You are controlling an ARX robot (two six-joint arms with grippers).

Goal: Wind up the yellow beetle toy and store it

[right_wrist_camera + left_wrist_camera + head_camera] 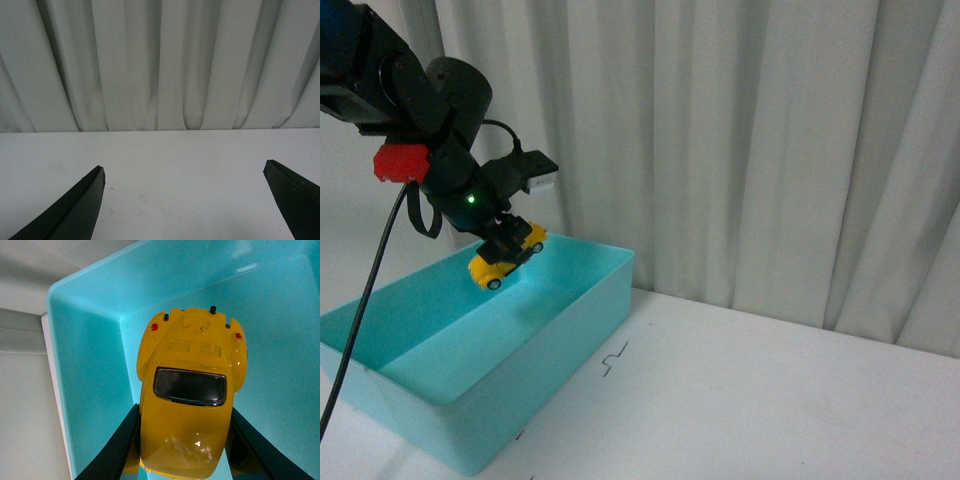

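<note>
Toy car hangs tilted over the far end of a teal bin, clamped in the left hand. From the left wrist, black fingers pinch its sides; lowering it near the bin floor before letting go would likely prevent a tumble. Meanwhile the right hand hovers spread apart above the white bench.

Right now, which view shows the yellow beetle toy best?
Left wrist view: the small yellow beetle toy car fills the frame, pinched in the left claw over the turquoise plastic bin. Front view shows it small and tilted. Right wrist view misses it.
</note>
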